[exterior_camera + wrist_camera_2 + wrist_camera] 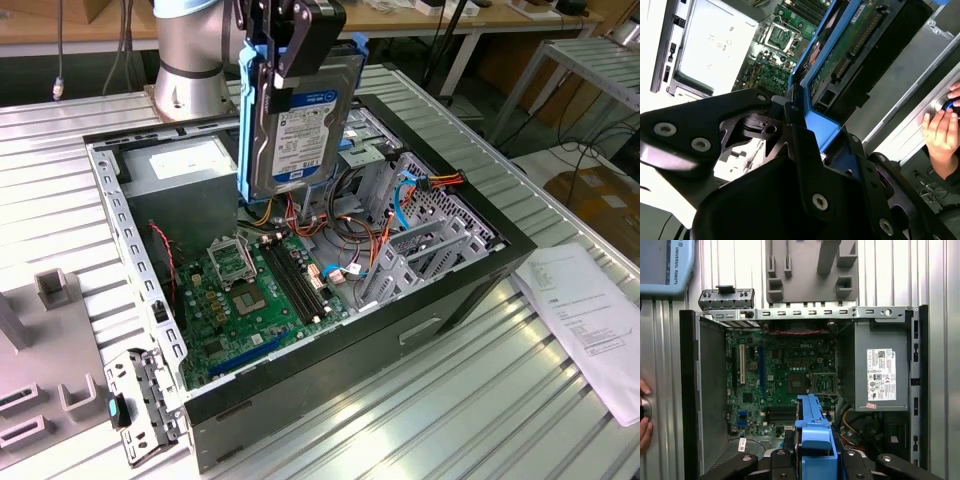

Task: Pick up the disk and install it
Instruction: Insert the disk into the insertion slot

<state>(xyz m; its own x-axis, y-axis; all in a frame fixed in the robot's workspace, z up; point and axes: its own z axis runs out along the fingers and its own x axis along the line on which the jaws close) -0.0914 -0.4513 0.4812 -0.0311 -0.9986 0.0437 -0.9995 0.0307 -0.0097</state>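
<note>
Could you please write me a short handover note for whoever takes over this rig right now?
Tool: shut on the silver-grey rectangular disk with blue plastic rails, gripped at its upper end and held upright.
Position: the disk hangs over the open black desktop computer case, above the cables beside the green motherboard.
Done: the disk is picked up.
Left: it is not yet seated in the case.
Note: a person's hand is beside the case.
</note>
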